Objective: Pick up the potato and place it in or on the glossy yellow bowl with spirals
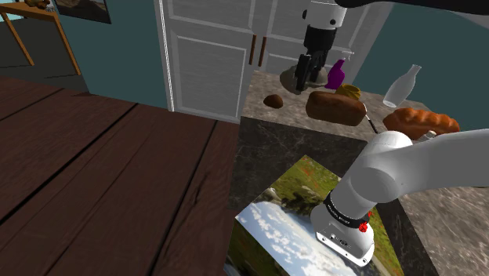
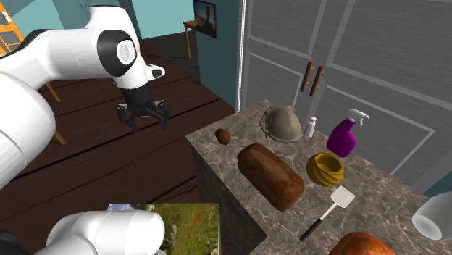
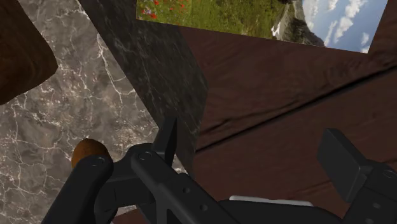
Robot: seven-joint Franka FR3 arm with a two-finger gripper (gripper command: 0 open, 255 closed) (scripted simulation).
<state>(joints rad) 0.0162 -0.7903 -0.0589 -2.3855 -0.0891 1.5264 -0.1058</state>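
Black gripper (image 2: 148,122) open, fingers (image 3: 170,143) well apart, nothing clasped, only dark plank floor (image 3: 273,95) in the gap. Hanging out over that floor, just off the corner of the marble counter (image 2: 377,190). Small brown potato (image 3: 88,151) outside the gap, just beside one finger in the wrist view, lying on the marble near the counter's edge, touched by nothing. Beyond the potato, a long brown loaf (image 2: 270,175), stretched between it and the yellow bowl (image 2: 324,169). Bowl glossy, ochre, ribbed in coils, upright, just beside the loaf. Behind the bowl, toward the grey cabinet doors (image 2: 377,65), a purple spray bottle (image 2: 342,138) with a white trigger. Near it, a small white shaker (image 2: 310,127) close against an olive-grey dome-shaped thing (image 2: 282,123). In front of the bowl, a white spatula (image 2: 327,211) with a black handle, flat on the marble. At the second exterior view's right edge, a clear glass vessel (image 2: 433,217); at its bottom edge, an orange-brown bread (image 2: 358,245). On the stand (image 1: 290,212), a printed landscape: green meadow, red flowers, clouds.
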